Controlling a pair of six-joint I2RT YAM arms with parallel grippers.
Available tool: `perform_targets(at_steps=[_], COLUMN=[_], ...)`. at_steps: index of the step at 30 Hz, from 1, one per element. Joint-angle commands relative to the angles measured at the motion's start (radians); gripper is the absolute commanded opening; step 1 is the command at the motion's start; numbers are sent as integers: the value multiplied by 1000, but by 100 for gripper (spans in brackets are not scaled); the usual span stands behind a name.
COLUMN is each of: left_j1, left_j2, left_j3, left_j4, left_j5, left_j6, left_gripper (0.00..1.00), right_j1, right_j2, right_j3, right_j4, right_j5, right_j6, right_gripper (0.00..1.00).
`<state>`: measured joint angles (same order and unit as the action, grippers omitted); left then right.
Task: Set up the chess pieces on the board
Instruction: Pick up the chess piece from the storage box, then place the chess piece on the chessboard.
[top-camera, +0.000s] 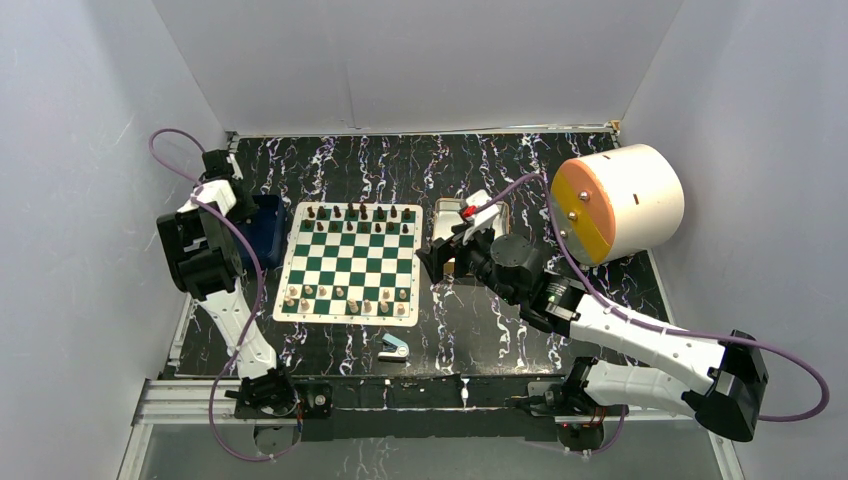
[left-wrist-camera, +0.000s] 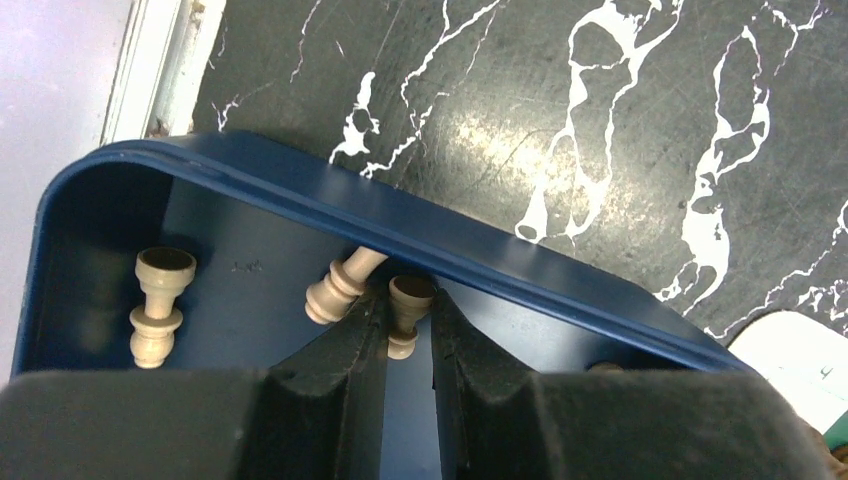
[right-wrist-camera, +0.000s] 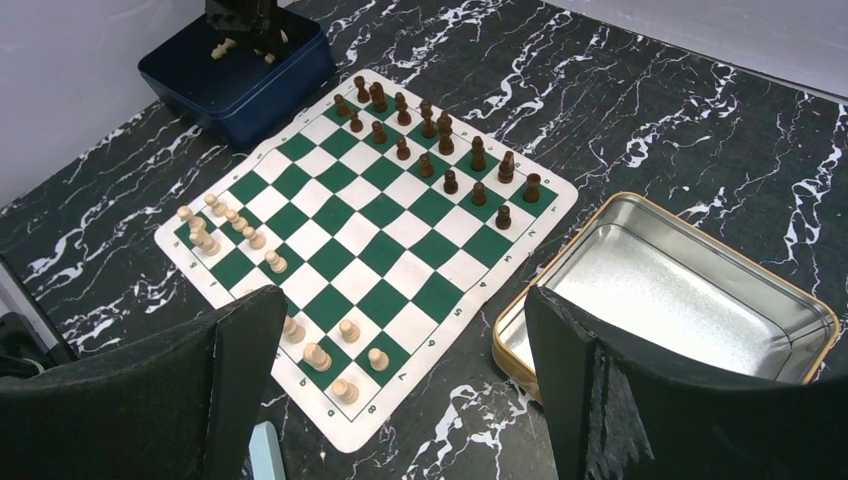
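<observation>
Snugly inside left hand: pale piece.

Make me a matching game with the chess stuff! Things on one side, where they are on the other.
1. blue tray
2. silver tin
3. dark brown chess pieces
4. blue-and-white stapler

A. right of the board
B. on the board's far rows
C. left of the board
D. on the table at the board's near edge

Pairs: 1-C, 2-A, 3-B, 4-D.

Bright, even overhead light, soft glare on the dark table, left hand blurred up close.
</observation>
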<state>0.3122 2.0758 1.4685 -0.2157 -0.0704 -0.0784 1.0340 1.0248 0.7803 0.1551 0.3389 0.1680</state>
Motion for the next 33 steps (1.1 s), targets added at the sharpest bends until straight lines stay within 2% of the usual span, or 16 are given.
perform_targets(at_steps=[1,10,14,19,24,29,33], left_j1=[0,1,-2,-15,-97,-226,-313], left_j2=[-87,-175,-233,-311,-381,-404,-428], left_j3=[83,93,63,32,19,64,61], left_j4=[-143,-287,-324,-344,-388,-520,-592], left_j5=[8,67,213,347,435,455,548], left_j6=[-14,-102,-154,-204,-218,-156,-135], left_gripper=[0,0,0,0,0,0,0], right_j1=[-2,-2,-2,-1,-1,-2,-1], right_j2=[-26,8,21,24,2,-4,-5], right_j3=[39,49,56,59,58,77,44], right_j4=[36,36,40,39,35,-8,14], right_j5=[11,-61,-111,-225,-218,-198,-189], right_j6=[44,85,51,-78,-126,-130,-204], right_gripper=[99,99,99,99,99,99,99])
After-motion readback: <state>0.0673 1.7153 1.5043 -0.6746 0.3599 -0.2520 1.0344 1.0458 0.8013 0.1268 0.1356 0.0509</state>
